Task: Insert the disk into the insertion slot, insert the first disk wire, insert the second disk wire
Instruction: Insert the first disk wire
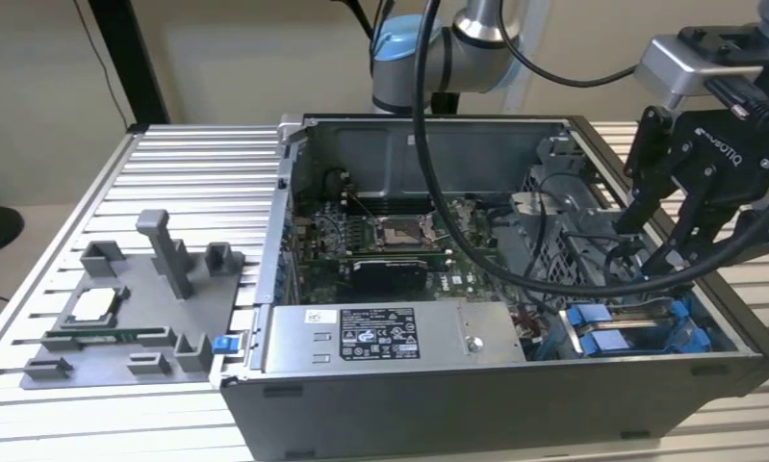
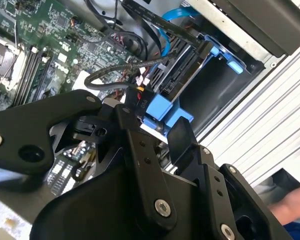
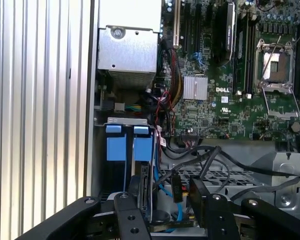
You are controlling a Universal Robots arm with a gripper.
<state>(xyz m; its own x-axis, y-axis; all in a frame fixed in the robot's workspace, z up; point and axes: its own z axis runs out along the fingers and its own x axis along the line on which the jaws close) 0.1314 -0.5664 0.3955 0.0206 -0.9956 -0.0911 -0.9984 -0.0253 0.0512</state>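
Fingers spread and empty, the gripper [image 1: 646, 246] is hovering over the disk [image 2: 159, 111] in the insertion slot [image 1: 687, 327], nearest on the exterior view's right; the disk wire [image 2: 140, 102] probably wants squaring to its port before pressing.

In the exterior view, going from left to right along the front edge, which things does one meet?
Grey parts holder → labelled power supply box → insertion slot with blue guide parts.

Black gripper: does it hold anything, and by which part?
Nothing seems held. The black gripper stands open, fingers apart, near the flat grey disk in its blue plastic carrier.
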